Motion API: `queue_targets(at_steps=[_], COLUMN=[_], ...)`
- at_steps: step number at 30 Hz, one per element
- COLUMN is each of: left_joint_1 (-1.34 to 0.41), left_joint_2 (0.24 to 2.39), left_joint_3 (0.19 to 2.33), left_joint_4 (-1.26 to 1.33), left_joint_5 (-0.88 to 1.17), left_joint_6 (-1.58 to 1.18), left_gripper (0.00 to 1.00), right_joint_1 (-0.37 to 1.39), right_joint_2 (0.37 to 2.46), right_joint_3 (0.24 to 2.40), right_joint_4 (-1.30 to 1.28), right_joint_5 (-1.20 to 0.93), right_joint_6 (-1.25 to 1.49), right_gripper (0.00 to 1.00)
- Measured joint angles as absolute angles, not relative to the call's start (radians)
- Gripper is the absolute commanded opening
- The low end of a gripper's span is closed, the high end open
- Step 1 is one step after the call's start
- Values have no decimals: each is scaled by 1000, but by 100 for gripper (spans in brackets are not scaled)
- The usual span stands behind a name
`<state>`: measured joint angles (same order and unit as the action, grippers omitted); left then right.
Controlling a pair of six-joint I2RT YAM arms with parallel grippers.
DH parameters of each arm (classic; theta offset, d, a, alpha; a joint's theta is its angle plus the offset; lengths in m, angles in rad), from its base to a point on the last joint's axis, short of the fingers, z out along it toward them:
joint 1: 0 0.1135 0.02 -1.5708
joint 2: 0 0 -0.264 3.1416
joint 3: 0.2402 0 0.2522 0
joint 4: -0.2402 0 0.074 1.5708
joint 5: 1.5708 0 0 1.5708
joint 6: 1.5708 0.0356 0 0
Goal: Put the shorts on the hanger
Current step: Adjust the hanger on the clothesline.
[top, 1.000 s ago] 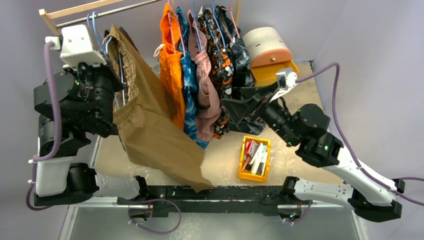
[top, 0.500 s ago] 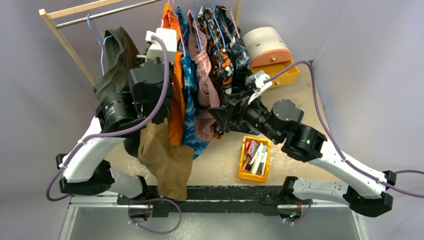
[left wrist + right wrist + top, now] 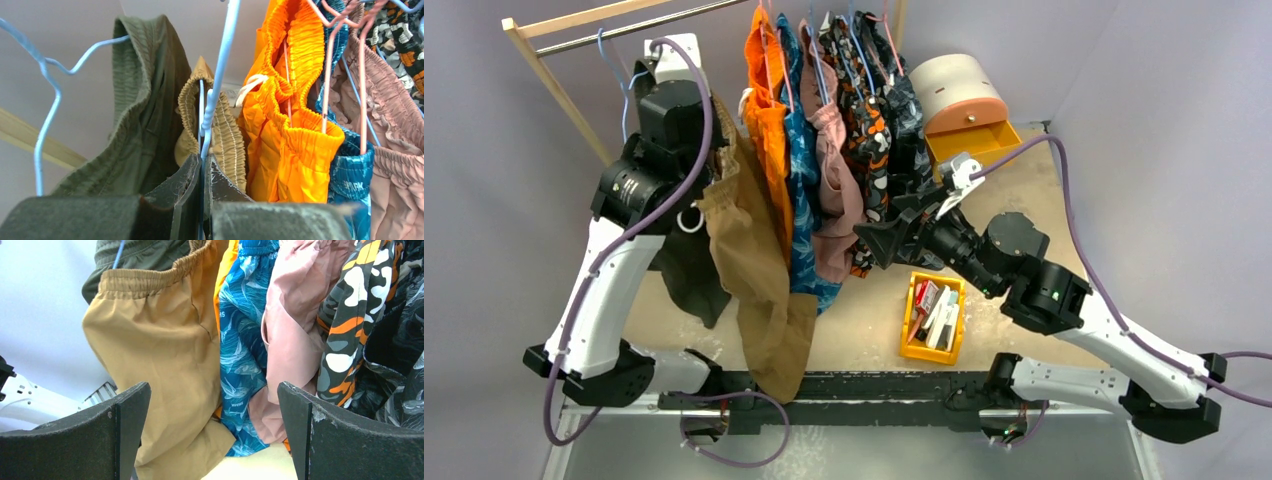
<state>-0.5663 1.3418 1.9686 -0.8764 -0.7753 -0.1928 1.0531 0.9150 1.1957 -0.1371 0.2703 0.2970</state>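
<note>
Your left gripper point(image 3: 202, 167) is up at the rail point(image 3: 624, 22), upper left of the overhead view. Its jaws are clenched on the thin wire of the light-blue hanger point(image 3: 218, 75), and in the left wrist view you can see that wire running up out of the pinch.

The tan shorts point(image 3: 754, 270) hang on it. Their gathered waistband folds over the blue wire right behind the jaws, squeezed between the olive garment point(image 3: 140, 100) on the left of the frame and the orange shorts point(image 3: 280, 125) on the right, touching both. From above, the tan legs drop straight down the left-centre of the frame, and the hem reaches past the near edge of the surface point(image 3: 864, 330).

Your right gripper point(image 3: 214, 390) sits mid-frame in the overhead view, pointed at the row of hanging clothes. Its jaws are spread wide with nothing between them. Through the gap you're looking at the tan shorts, the blue patterned shorts point(image 3: 240, 340) and the pink shorts point(image 3: 295, 330) side by side. Just below that gripper in the overhead view, the yellow bin point(image 3: 932, 318) rests on the surface.
</note>
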Motion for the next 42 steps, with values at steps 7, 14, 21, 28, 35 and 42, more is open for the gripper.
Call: queue_targets(at_steps=[7, 14, 21, 28, 35, 42], left_joint_1=[-361, -305, -279, -278, -277, -277], left_joint_2=[1269, 1232, 1196, 1186, 1183, 1209], left_joint_3=[1767, 1697, 1641, 1655, 1681, 1706], left_joint_4=[-694, -525, -454, -416, -403, -400], left_joint_5=[-467, -268, -216, -236, -292, -327], left_joint_6=[-307, -331, -332, -331, -331, -329], left_gripper=[0, 0, 0, 0, 0, 0], right_joint_1=[1053, 1053, 1053, 1053, 1053, 1053], right_joint_2=[887, 818, 770, 748, 734, 732], right_joint_3=[1184, 1099, 1044, 1039, 1032, 1028], right_joint_4=[-137, -128, -127, -126, -123, -126], right_joint_5=[280, 300, 313, 334, 358, 376], right_joint_6=[294, 299, 294, 283, 271, 266], right_gripper=[99, 99, 99, 99, 99, 99])
